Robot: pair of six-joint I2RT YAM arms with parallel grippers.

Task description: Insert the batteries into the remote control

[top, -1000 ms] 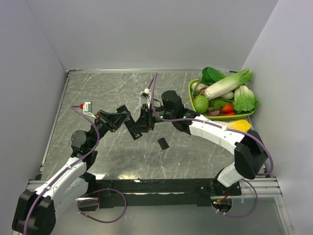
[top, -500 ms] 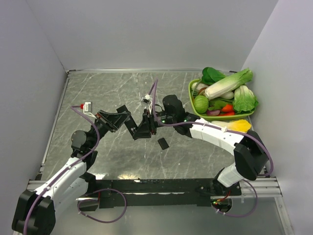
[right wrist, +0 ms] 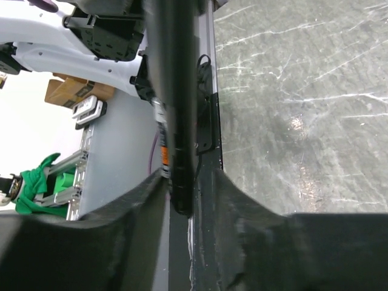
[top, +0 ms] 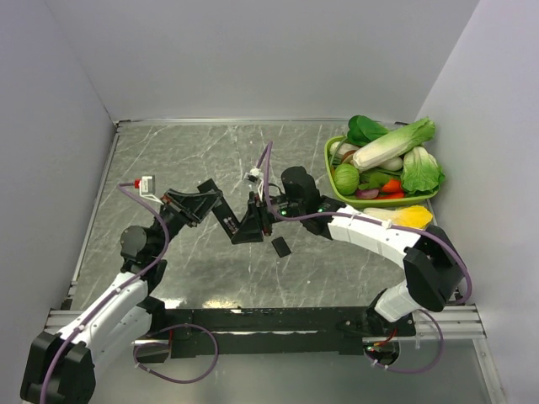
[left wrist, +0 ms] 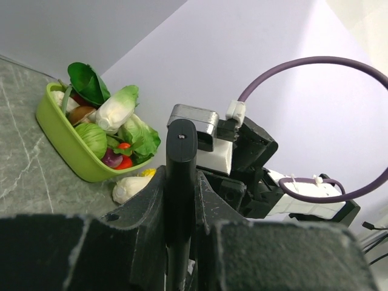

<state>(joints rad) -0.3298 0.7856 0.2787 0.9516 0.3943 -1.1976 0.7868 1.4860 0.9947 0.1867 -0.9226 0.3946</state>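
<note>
From above: shows the remote control (top: 227,220) over the desk (top: 168,160), up-left of the cover piece (top: 280,246); calls for steadying it, battery already at the compartment; left wrist: shows left gripper (left wrist: 179,212) clamped tight on it; right wrist: shows right gripper (right wrist: 185,188) partly open around its end, grip uncertain.
</note>
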